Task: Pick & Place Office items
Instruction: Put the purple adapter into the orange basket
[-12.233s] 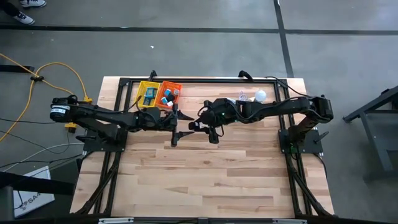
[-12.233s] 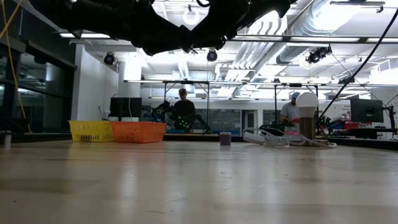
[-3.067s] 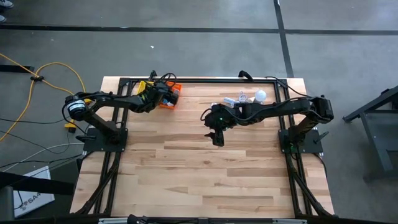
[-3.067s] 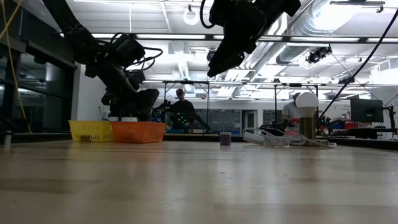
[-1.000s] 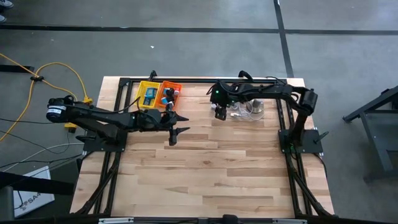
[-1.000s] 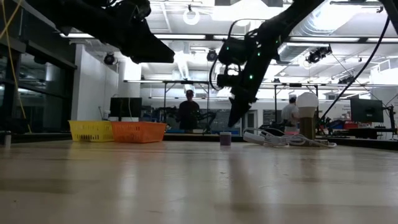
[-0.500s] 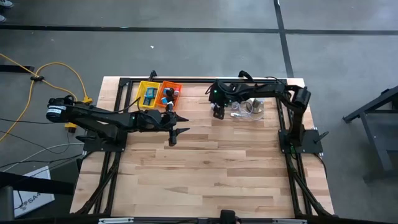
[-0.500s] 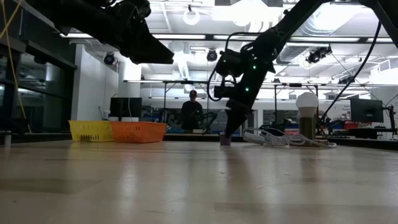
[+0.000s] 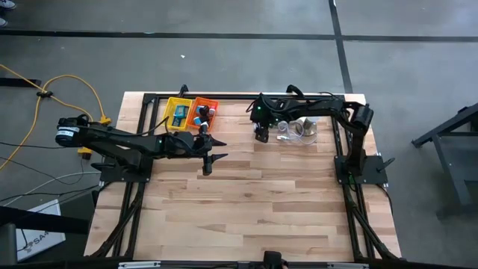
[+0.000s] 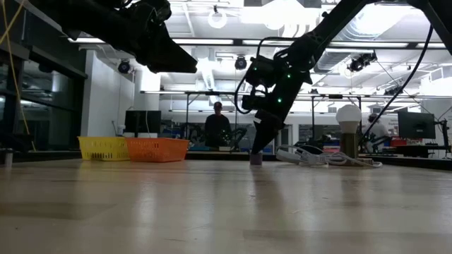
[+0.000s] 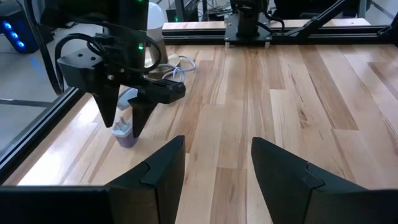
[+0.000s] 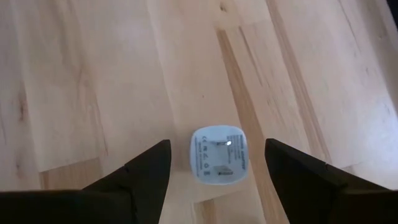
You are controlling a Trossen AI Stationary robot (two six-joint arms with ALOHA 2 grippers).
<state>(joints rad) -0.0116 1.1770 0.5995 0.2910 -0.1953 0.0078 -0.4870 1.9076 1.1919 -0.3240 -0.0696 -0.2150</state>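
Overhead view: right gripper [image 9: 261, 137] sits at the far side of the wooden table [image 9: 254, 202], just beside the white cable [image 9: 293, 133]; left gripper [image 9: 208, 155] waits nearer the middle, fingers spread, close to the yellow basket [image 9: 177, 114] and orange basket [image 9: 204, 112], which stand side by side at the far edge with small blue, white and pink-red office items [image 9: 200, 116] inside. Low view: right gripper [image 10: 256, 151] points down with its tips right over a small pale-purple piece [image 10: 256, 159] standing on the table; light bulb [image 10: 348, 116] and cable [image 10: 311, 156] lie beside it, both baskets [image 10: 104, 148] well apart toward the other side; a person [image 10: 217, 127] stands in the room behind. Left wrist view: own fingers [image 11: 160, 171] apart; farther off, the right gripper's fingers [image 11: 109, 102] straddle the purple-white piece [image 11: 124, 134]. Right wrist view: fingers [image 12: 144, 171] open wide, a rounded white piece [image 12: 217, 153] with printed face lying between them on the wood, untouched by either finger.
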